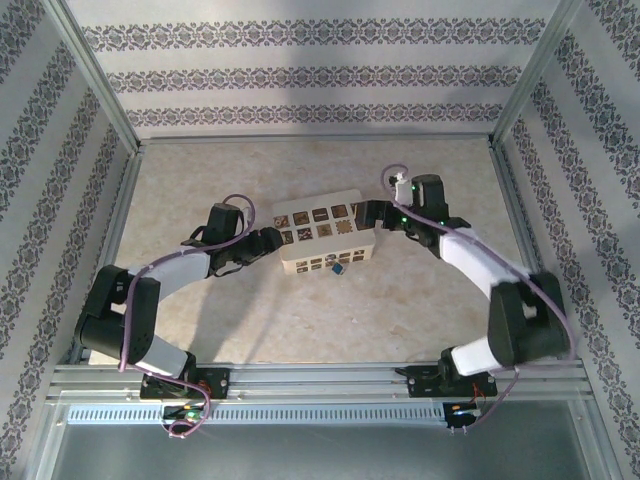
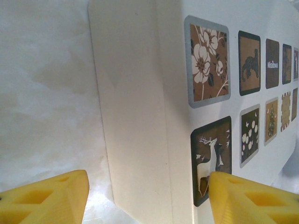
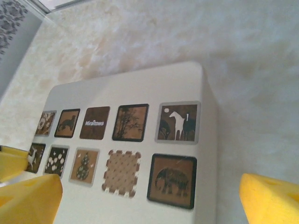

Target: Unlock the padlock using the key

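Left tool point(image 2: 148, 198) gapes astride the box point(image 2: 140, 116) end; overhead, padlock point(image 1: 338, 267) apparently lies beside it.

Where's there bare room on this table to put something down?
Bare table lies between the cream box and the back wall, and between the padlock and the arm bases. It is crowded at the box's ends, where the left gripper and right gripper sit.
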Controlling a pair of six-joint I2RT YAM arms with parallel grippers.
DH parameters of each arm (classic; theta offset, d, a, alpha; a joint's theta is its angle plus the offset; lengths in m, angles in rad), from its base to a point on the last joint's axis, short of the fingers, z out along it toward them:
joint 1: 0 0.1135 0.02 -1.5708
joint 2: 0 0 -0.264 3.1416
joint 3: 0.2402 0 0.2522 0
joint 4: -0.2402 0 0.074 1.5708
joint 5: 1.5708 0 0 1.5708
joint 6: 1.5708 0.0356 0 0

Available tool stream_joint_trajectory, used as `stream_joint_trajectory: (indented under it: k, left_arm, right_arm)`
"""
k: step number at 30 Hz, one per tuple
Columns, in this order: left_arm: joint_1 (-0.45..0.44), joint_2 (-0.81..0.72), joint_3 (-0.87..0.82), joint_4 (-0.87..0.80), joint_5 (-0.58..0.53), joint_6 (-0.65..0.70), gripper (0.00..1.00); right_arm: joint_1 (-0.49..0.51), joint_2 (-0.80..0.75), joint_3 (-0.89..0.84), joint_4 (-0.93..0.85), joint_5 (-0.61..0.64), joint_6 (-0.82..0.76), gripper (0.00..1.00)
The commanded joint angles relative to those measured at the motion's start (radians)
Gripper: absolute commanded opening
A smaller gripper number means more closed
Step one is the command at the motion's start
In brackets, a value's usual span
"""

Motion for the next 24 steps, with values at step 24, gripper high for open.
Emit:
stream_joint_trajectory:
  k: [24]
  left_arm:
    - [-0.017, -0.034, -0.03, -0.028, -0.049, -0.036, 0.67]
  right_arm:
    - [0.786, 0.044, -0.293, 0.053, 0.932, -0.16, 0.77]
